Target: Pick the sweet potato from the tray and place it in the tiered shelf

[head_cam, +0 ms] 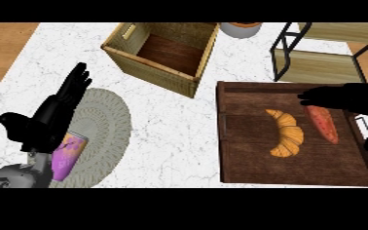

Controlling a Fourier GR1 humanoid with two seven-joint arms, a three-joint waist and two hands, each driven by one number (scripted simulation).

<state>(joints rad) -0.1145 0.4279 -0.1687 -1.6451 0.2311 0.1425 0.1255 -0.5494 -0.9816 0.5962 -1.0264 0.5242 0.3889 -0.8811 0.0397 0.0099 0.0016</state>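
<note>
A reddish-orange sweet potato (pixel 322 123) lies on the dark wooden tray (pixel 251 165) at the right, next to a croissant (pixel 286 132). My right hand (pixel 338 97) comes in from the right edge and hovers just above the sweet potato's far end, fingers extended toward the left, holding nothing. The tiered shelf (pixel 316 53), a black frame with pale wooden boards, stands behind the tray at the upper right. At the left, my left hand (pixel 50 114) rests open, fingers pointing up, over a round woven mat.
An open wooden crate (pixel 161 68) sits at the back centre. A grey bowl (pixel 241 29) stands to the right of it. A round woven mat (pixel 108 126) at the left carries a purple packet (pixel 68 156). White marble counter lies between mat and tray.
</note>
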